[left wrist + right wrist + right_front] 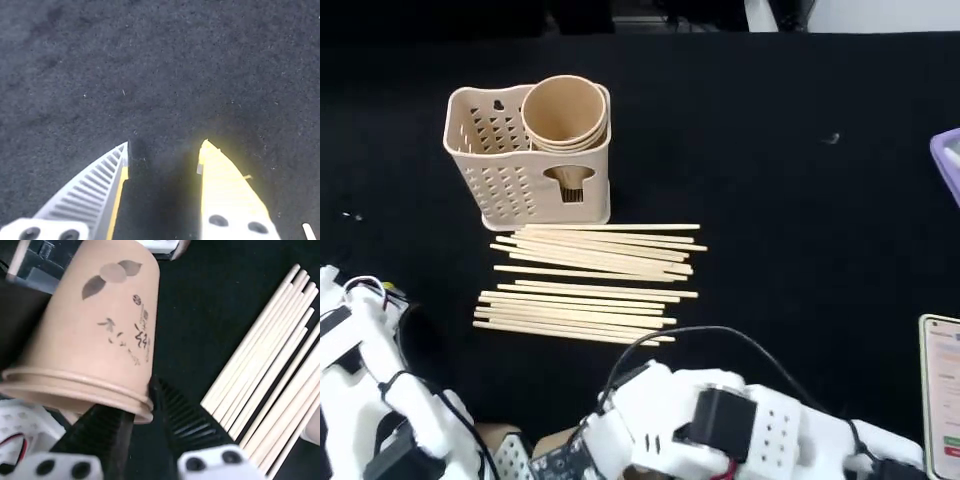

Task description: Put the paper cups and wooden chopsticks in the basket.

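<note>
I am holding the right claw (139,407) closed on the rim of a brown printed paper cup (100,325), which is tilting on its side near the loose pale wooden chopsticks (588,285). Those sticks are lying flat on the black worktop (800,200), in front of the beige perforated plastic basket (495,150). A stack of brown paper cups (565,110) is sitting in one basket compartment. The left claw (165,150) is gaping wide above bare worktop, gripping nothing.
</note>
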Tool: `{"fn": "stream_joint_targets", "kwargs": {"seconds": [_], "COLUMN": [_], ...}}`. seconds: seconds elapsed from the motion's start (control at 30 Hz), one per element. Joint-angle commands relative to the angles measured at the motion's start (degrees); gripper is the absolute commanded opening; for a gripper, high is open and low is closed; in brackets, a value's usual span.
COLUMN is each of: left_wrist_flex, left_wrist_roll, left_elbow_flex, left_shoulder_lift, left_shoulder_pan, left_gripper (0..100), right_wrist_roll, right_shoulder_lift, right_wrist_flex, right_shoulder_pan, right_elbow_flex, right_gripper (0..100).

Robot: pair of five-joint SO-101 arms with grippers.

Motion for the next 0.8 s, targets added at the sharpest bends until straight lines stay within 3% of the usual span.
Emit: {"fn": "stream_joint_targets", "kwargs": {"seconds": [0.0, 0.27, 0.43, 0.53, 0.77], "left_wrist_flex": [-0.97, -0.97, -0.88, -0.79, -0.62], "left_wrist_roll": [0.44, 0.44, 0.44, 0.44, 0.44], "left_elbow_flex": [-3.21, -3.21, -3.21, -3.21, -3.21], "left_shoulder_lift": [-1.14, -1.23, -1.32, -1.32, -1.41], "left_shoulder_pan": [-0.4, -0.22, -0.04, -0.04, -0.04], "left_gripper": [22, 22, 22, 22, 22], "right_wrist_roll": [-0.18, -1.41, -14.15, -22.24, -37.8], "right_shoulder_lift": [-2.24, -2.07, -1.98, -1.89, 4.88], "right_wrist_flex": [-0.62, -6.07, -14.15, -17.23, -13.63], "right_shoulder_pan": [8.18, 38.59, 51.52, 55.38, 55.91], "right_elbow_flex": [-6.81, -9.19, -9.71, -11.56, -29.49], "right_gripper": [1.1, 1.1, 1.1, 1.1, 1.1]}}
